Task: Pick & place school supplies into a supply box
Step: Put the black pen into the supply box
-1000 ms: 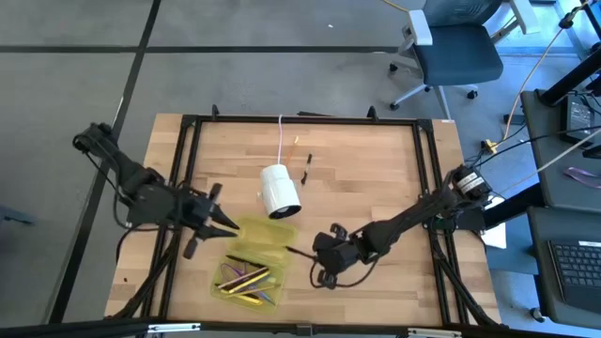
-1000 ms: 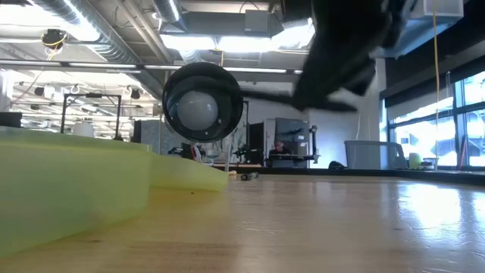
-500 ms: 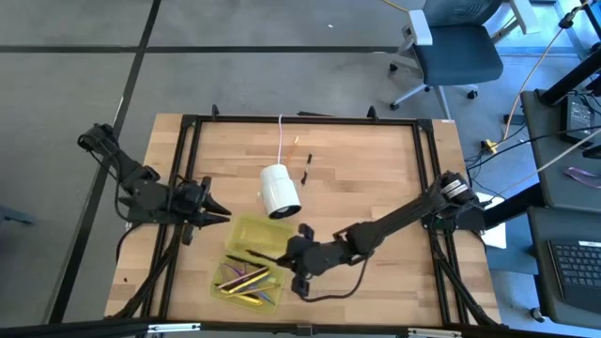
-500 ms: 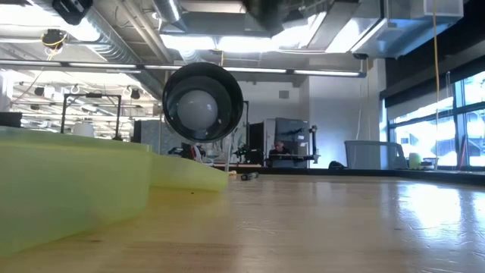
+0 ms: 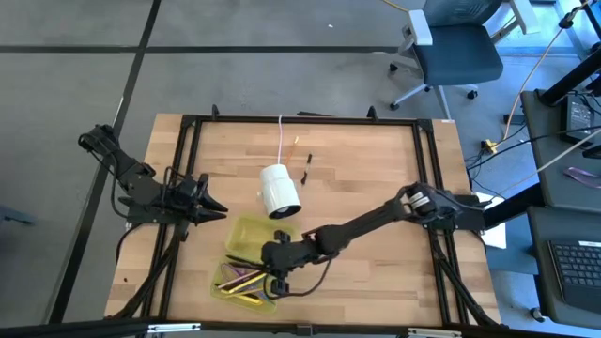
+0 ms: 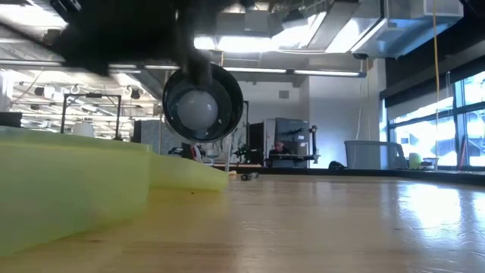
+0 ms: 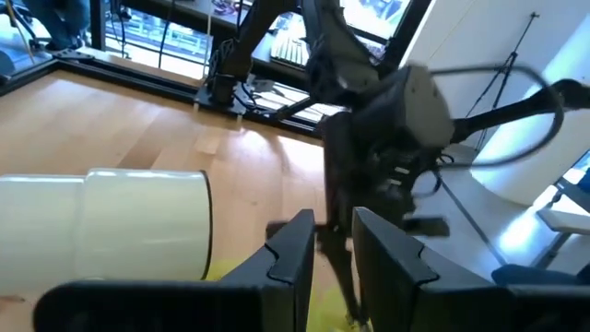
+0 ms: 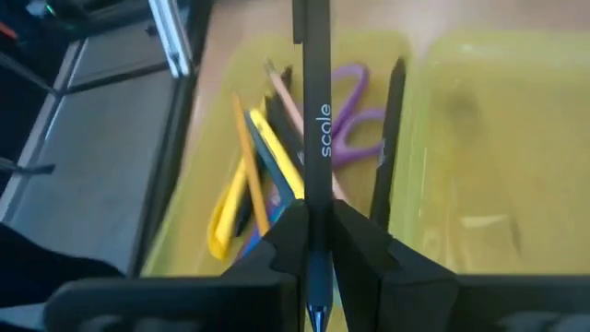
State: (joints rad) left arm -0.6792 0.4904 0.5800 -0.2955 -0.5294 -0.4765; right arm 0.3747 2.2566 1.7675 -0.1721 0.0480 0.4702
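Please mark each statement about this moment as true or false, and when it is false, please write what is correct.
1. The right gripper is shut on a black pen. True.
2. The supply box is closed. False: its lid lies open, and pens, pencils and the purple scissors lie in the tray.
3. The right gripper is above the supply box. True: the right wrist view looks down into the tray.
4. The left gripper holds a yellow pencil. False: nothing shows between its fingers; it waits at the table's left side.
5. The white cylinder lies inside the supply box. False: it lies on the table, beyond the box.
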